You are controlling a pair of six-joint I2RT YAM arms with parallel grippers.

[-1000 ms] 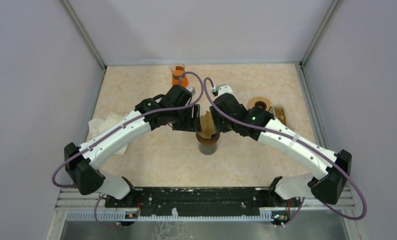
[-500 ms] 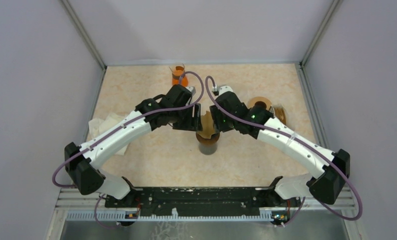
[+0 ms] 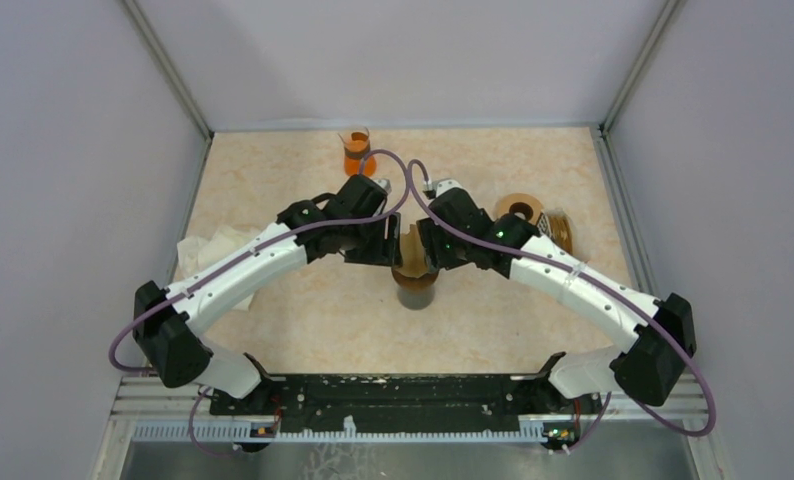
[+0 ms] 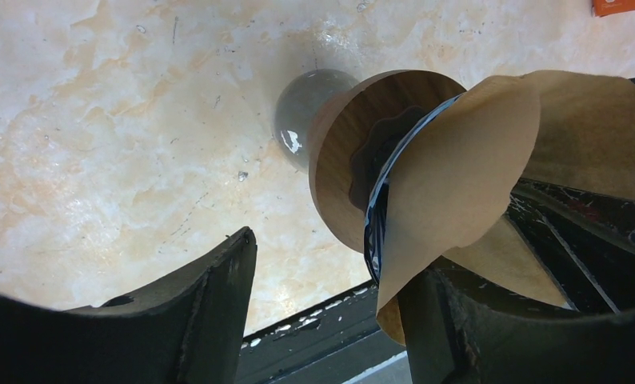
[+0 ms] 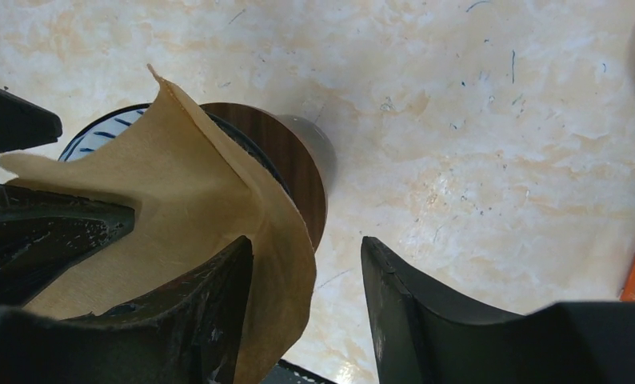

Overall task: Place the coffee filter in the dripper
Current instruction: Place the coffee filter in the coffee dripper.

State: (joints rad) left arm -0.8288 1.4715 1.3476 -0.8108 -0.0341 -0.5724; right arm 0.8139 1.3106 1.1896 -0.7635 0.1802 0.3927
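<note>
The dripper [image 3: 415,276] has a wooden collar [image 4: 342,160] and a blue-patterned white rim [image 5: 98,136], and stands on a dark grey cup [image 4: 302,104] at mid-table. The brown paper coffee filter [image 3: 410,245] stands spread in its mouth, reaching above the rim. My left gripper [image 3: 383,246] comes in from the left and is open [image 4: 330,256]; the filter [image 4: 458,176] drapes over its right finger only. My right gripper [image 3: 431,248] comes in from the right and is open [image 5: 306,240]. The filter [image 5: 178,208] wraps its left finger [image 5: 194,312], and its right finger [image 5: 426,320] stands free.
An orange beaker [image 3: 357,150] stands at the back centre. A wooden-ringed piece [image 3: 520,208] and a brown object [image 3: 559,228] lie at the right. Crumpled white paper [image 3: 213,255] lies at the left. Grey walls close in the table on three sides.
The right arm has moved down and its jaws have widened. The filter now sits lower in the dripper. The left arm has barely shifted.
</note>
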